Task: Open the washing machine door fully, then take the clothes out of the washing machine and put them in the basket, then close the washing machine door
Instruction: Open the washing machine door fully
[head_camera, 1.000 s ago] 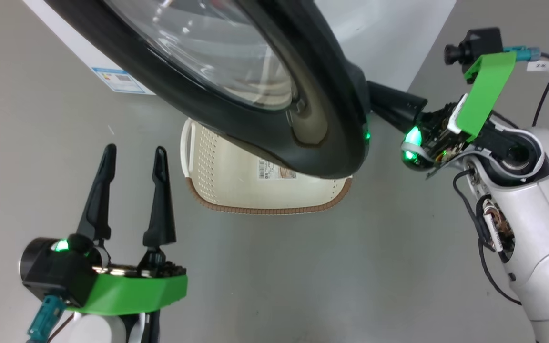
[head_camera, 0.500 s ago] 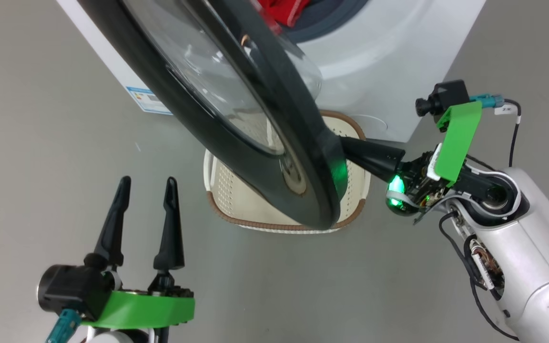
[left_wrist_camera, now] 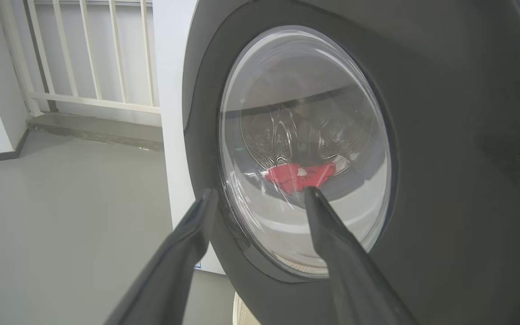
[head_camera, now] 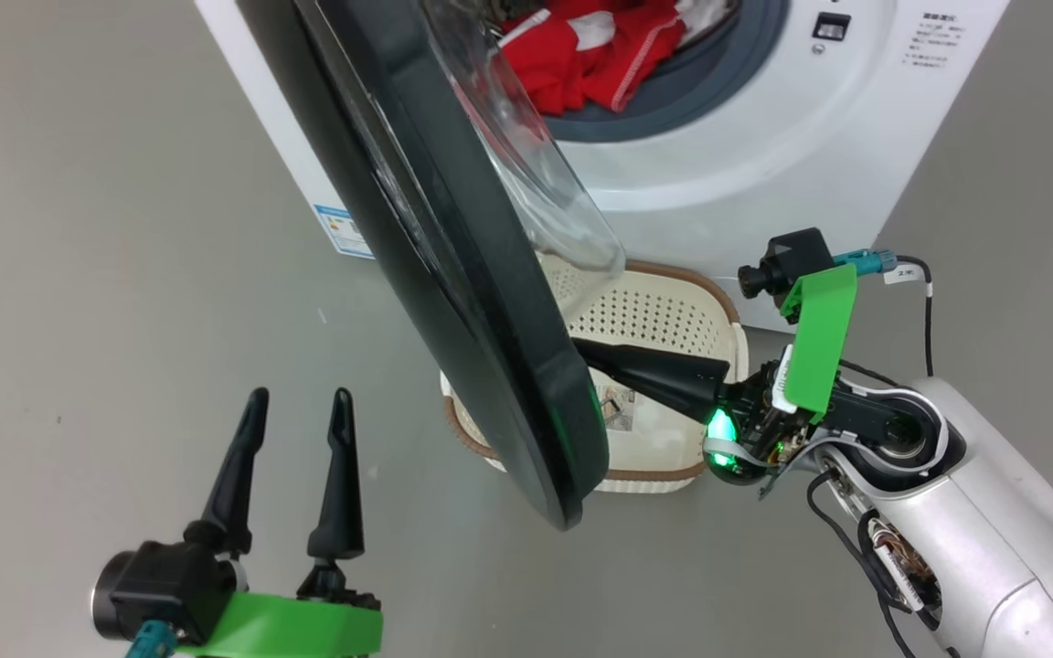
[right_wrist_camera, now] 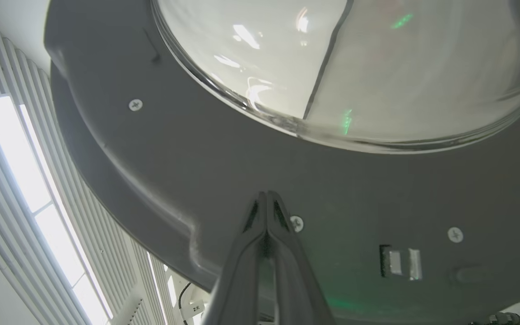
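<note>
At frame centre the right gripper (head_camera: 589, 350), shut and empty, is touching the inner face of the door (head_camera: 453, 274), which is lying to its left; the left gripper (head_camera: 300, 407), lower left, is gaping empty.

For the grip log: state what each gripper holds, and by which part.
Nothing is held. The right gripper, shut and empty, touches the washing machine door at its inner rim; the left gripper is open, empty.

Laundry area, washing machine (head_camera: 764, 164), basket (head_camera: 664, 315)
</note>
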Available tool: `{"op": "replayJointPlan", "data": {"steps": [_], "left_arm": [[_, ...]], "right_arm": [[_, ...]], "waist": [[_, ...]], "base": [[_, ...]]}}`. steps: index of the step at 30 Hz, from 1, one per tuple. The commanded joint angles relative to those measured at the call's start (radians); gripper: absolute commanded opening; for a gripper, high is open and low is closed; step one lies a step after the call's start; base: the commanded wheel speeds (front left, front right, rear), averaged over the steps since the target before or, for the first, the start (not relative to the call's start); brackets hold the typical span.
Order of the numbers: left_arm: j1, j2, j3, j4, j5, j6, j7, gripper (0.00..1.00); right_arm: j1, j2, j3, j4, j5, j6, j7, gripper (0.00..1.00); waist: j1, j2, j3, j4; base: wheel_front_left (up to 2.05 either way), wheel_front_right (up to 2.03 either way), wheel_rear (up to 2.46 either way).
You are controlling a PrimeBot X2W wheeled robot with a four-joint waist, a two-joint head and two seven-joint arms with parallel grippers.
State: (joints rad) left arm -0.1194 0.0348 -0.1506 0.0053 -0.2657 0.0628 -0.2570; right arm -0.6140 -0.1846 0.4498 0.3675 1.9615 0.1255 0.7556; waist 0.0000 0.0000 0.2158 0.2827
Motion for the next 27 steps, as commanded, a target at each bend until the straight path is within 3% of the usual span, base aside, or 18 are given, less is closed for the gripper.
{"op": "replayJointPlan", "data": {"steps": [1,27], "left_arm": [[0.004,0.015,0.024,-0.019,-0.004,0.009,-0.005,1.0],[0.029,0.015,-0.018,-0.016,-0.037,0.034,-0.005,1.0]], "right_arm": [[0.017,0.011,0.021,-0.029,0.018,0.005,-0.01,0.0],[0.014,-0.019,0.166,-0.026,0.106,0.005,-0.078,0.0]], "waist": [[0.0,0.0,-0.02,0.024],[0.0,0.0,-0.054,0.169]], "base": [[0.0,0.0,0.0],[0.0,0.0,0.0]]}}
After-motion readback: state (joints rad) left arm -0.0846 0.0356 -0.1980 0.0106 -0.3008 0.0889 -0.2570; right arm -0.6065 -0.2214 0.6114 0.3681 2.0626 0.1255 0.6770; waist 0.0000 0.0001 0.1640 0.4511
